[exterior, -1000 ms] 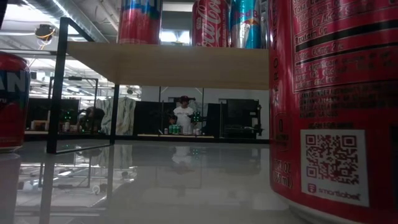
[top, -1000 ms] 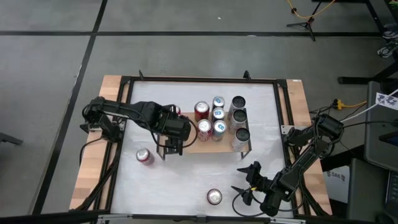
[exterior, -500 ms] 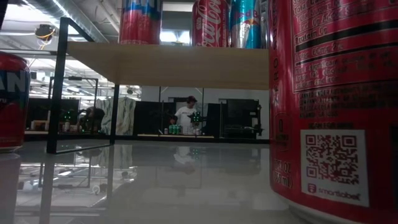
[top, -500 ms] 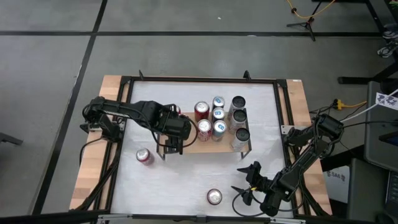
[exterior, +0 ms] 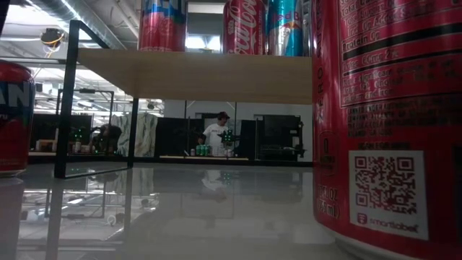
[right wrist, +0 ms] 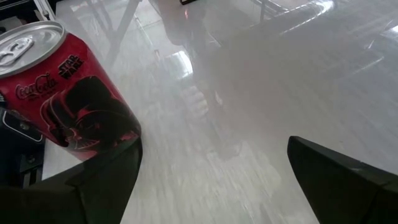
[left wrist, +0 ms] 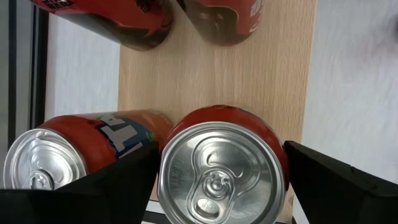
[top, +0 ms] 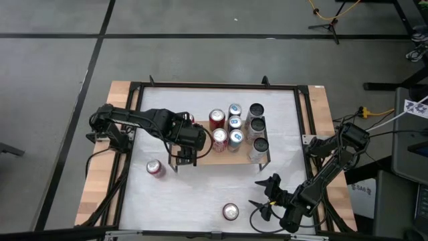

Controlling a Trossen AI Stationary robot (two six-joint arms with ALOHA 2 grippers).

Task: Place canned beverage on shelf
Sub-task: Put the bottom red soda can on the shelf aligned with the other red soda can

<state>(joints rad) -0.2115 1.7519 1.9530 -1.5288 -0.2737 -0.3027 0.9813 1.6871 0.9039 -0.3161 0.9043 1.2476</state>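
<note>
In the high view the left gripper (top: 189,148) covers the near-left corner of the shelf (top: 227,157), and we cannot make out the can beneath it. In the left wrist view that red can (left wrist: 222,171) is cut off by the frame's lower edge, and the left finger partly hides the can beside it (left wrist: 74,152); two more red cans (left wrist: 180,18) are cropped at the opposite edge. In the low view a big red can (exterior: 386,115) is cut by the frame and hides the shelf's right end; the cans on the shelf lose their tops. The distant person (exterior: 215,133) is too small to describe. Much of the table (right wrist: 261,112) in the right wrist view is blurred.
</note>
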